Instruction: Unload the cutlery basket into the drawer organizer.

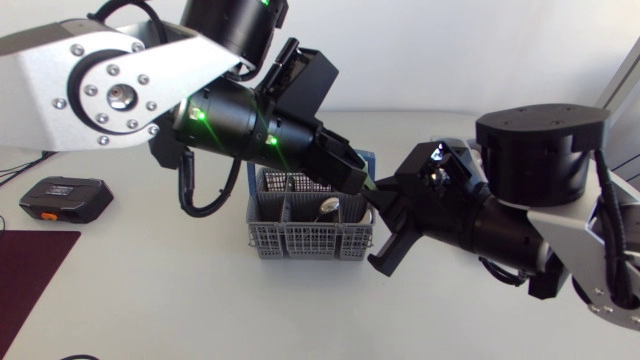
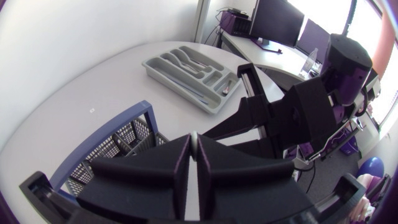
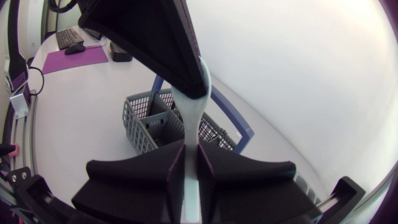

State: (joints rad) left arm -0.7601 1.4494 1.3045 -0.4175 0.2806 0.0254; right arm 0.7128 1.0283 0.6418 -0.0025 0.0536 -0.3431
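Note:
The grey mesh cutlery basket with a blue handle stands mid-table; a metal spoon sticks out of it. Above its right end my two grippers meet. A pale utensil runs between them: my right gripper is shut on its lower end, and my left gripper holds the upper end. In the left wrist view my left gripper pinches the thin pale edge, with the right arm just ahead. The grey drawer organizer lies farther along the table, holding a few pieces.
A black device with orange trim lies at the table's left, beside a dark purple mat. Bare white table surrounds the basket in front and to the left.

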